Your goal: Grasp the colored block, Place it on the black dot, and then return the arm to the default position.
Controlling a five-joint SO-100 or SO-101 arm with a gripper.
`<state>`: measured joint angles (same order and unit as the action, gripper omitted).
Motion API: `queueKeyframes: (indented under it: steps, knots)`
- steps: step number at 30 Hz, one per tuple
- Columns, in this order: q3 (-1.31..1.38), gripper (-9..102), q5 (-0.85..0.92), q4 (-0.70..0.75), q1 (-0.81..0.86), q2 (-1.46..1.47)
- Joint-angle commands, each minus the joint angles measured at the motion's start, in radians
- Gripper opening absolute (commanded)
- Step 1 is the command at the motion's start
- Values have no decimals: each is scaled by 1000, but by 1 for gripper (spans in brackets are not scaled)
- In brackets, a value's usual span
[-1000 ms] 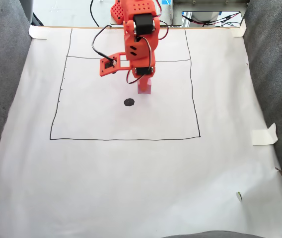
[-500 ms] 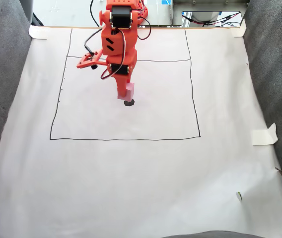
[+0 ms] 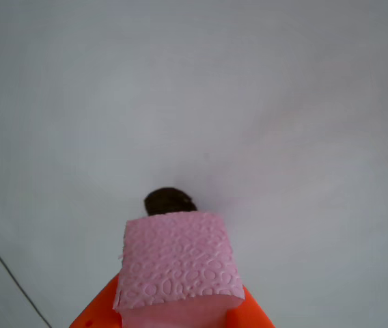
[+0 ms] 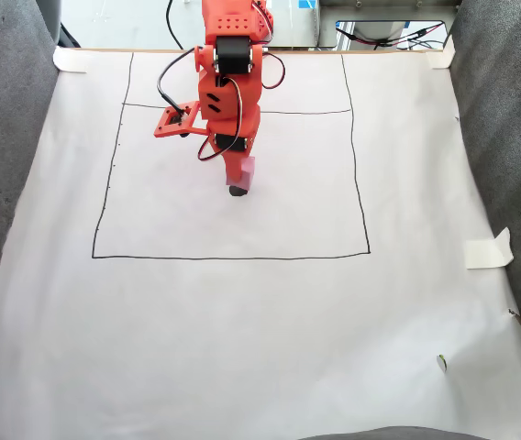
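While your orange fingers (image 3: pixel 173 321) clamp the pink block (image 3: pixel 177 263) at lower centre, just short of the black dot (image 3: pixel 169 201), you are mid-placement and should edge forward, then release.

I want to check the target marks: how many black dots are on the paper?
1. The black dot lies inside the drawn square on the paper, partly covered by the pink block that the tool holds. Another could hide under the arm.
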<state>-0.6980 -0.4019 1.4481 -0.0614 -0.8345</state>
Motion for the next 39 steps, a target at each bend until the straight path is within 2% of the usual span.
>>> queueKeyframes:
  steps: [1,39]
  knots:
    - [44,0,-6,3,8,-12]
    - [112,0,11,-21,12,103]
